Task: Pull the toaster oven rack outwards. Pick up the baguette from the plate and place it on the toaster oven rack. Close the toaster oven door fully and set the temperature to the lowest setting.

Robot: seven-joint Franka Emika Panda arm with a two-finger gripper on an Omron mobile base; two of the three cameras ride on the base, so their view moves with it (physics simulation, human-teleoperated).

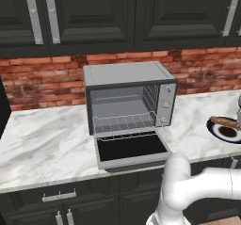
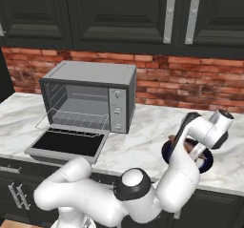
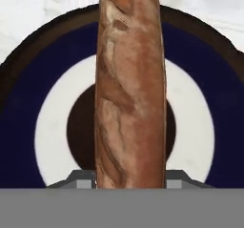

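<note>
The baguette [image 3: 131, 88], a brown-orange loaf, lies across the plate [image 3: 200, 55] with its navy rim, white ring and dark centre. My gripper [image 3: 131, 181] is over the plate, shut on the baguette, with a finger against each side of its near end. On the counter at the right edge the baguette [image 1: 226, 122] rests on the plate [image 1: 221, 133]. The silver toaster oven [image 1: 127, 76] stands with its door [image 1: 132, 148] dropped flat. The wire rack [image 1: 124, 122] sticks out over the door. My arm hides most of the plate [image 2: 167, 151].
The oven's knobs [image 1: 165, 104] run down its right panel. Bare marble counter [image 1: 42, 139] stretches left of the oven and between oven and plate. A brick wall [image 1: 42, 76] and dark upper cabinets [image 1: 94, 17] stand behind. The open door [image 2: 66, 143] reaches the counter's front edge.
</note>
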